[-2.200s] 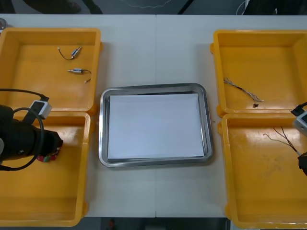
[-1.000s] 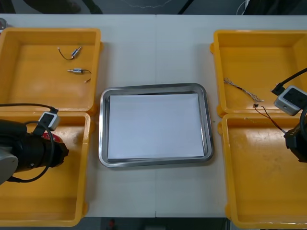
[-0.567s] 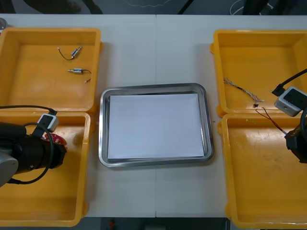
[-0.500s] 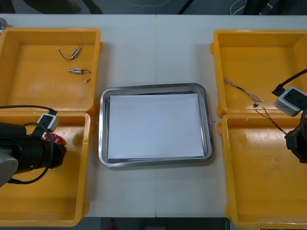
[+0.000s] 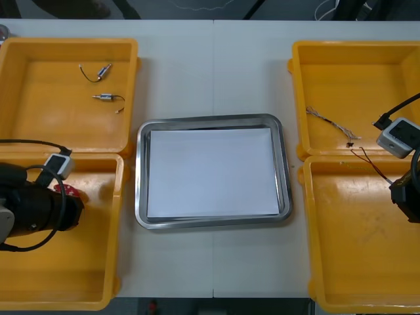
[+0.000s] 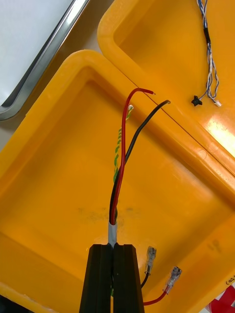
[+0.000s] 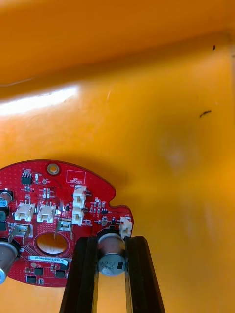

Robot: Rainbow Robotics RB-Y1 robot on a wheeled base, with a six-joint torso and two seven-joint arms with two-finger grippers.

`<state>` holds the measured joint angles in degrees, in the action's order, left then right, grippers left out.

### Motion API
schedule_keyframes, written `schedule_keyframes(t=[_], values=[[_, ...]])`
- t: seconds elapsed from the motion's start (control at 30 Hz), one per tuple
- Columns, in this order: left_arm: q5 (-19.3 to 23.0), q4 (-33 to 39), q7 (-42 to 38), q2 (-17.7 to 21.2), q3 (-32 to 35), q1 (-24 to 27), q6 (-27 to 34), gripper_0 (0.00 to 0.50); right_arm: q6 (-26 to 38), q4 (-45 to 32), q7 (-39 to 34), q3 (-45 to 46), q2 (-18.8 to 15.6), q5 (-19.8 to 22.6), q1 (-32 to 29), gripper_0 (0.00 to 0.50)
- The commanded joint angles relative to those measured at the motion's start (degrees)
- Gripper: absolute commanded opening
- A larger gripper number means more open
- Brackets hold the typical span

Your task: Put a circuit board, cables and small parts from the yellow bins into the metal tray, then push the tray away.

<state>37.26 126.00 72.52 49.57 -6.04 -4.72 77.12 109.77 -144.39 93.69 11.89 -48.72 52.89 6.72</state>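
In the front view we see the left arm (image 5: 29, 207) over the near left yellow bin (image 5: 59, 275). Its wrist hides the fingers and most of the red circuit board (image 5: 67, 191). The right arm (image 5: 407, 193), cut off by the edge, hangs above the near right yellow bin (image 5: 354, 262), and a thin cable bundle (image 5: 367, 163) runs out from it. The metal tray (image 5: 140, 170), white inside, sits between the bins on the light table (image 5: 210, 72). The room beyond is dark.

In the right wrist view, the right gripper (image 6: 113, 247) is pinched tight on the red, black and yellow strands.

In the left wrist view, the left gripper (image 7: 111, 240) clamps a silver cylinder (image 7: 111, 261) at the board's rim. The board possibly rests on the bin floor, but we cannot tell.
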Motion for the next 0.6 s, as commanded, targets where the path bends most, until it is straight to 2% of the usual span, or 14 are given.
schedule_keyframes(t=[0.03, 0.17, 0.4, 0.6], values=[[2.99, 6.98, 2.81, 2.02, 6.65, 0.5, 7.43, 0.0, 0.23, -0.19, -1.84, -0.2, -1.73, 0.28, 0.4, 0.0], [5.01, 11.2, 2.19, 1.93, 9.38, 2.25, 13.94, 0.0, 0.23, -0.1, -2.02, -0.2, -1.82, 0.37, 0.4, 0.0], [6.24, 15.24, 0.43, 1.93, 9.38, 7.44, 22.2, 0.0, 0.23, -0.1, -2.19, -0.2, -1.82, 0.28, 0.4, 0.0], [11.34, 18.32, -3.96, 1.93, 8.76, 14.38, 30.11, 0.0, 0.23, -0.1, -2.54, -0.29, -1.82, 0.54, 0.4, 0.0]])
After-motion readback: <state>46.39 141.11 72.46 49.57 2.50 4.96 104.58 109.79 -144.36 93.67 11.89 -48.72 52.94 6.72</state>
